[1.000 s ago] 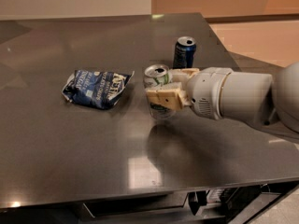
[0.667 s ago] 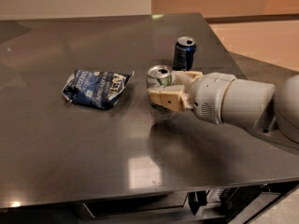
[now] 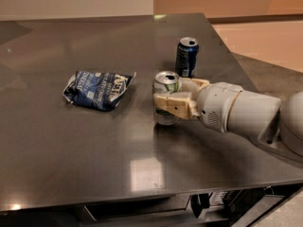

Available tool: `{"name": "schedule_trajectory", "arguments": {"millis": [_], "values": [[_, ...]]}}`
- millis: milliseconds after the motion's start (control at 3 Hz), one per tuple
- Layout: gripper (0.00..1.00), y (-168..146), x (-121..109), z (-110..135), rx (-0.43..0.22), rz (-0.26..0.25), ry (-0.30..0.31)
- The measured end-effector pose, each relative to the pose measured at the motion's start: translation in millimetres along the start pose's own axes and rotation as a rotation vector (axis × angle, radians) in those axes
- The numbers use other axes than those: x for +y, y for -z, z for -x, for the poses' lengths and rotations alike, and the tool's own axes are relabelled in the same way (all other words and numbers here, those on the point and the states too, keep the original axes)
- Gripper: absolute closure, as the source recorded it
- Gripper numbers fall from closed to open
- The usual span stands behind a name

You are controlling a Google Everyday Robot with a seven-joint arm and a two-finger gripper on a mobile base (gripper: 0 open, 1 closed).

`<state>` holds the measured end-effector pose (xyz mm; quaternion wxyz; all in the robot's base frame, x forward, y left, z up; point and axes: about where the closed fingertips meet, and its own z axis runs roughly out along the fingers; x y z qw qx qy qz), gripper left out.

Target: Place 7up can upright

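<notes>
The 7up can (image 3: 166, 83), silver-white with green lettering and a silver top, stands upright on the dark table (image 3: 94, 164), right of its middle. My gripper (image 3: 168, 97) reaches in from the right and is opening around the can. One beige finger (image 3: 173, 105) crosses the can's front and the other (image 3: 193, 83) lies behind it. The can's bottom rests at the table surface. The white arm (image 3: 236, 110) runs off to the right.
A dark blue soda can (image 3: 187, 56) stands upright just behind and to the right of the gripper. A blue and white snack bag (image 3: 98, 89) lies left of the 7up can. The table's right edge (image 3: 246, 79) is close to the arm.
The gripper and the 7up can have shifted slightly to the right and toward the near side. The can stays upright between the fingers. The blue can and the bag have not moved.
</notes>
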<state>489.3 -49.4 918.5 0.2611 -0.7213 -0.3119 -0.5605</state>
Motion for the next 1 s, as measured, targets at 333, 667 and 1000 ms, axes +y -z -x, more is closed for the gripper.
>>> {"name": "schedule_trajectory", "arguments": {"millis": [333, 667, 1000], "values": [[0.13, 0.3, 2.0, 7.9, -0.001, 0.006, 0.008], [0.0, 0.4, 2.9, 14.6, -0.004, 0.013, 0.018], [0.0, 0.5, 2.9, 14.9, -0.004, 0.013, 0.019]]}}
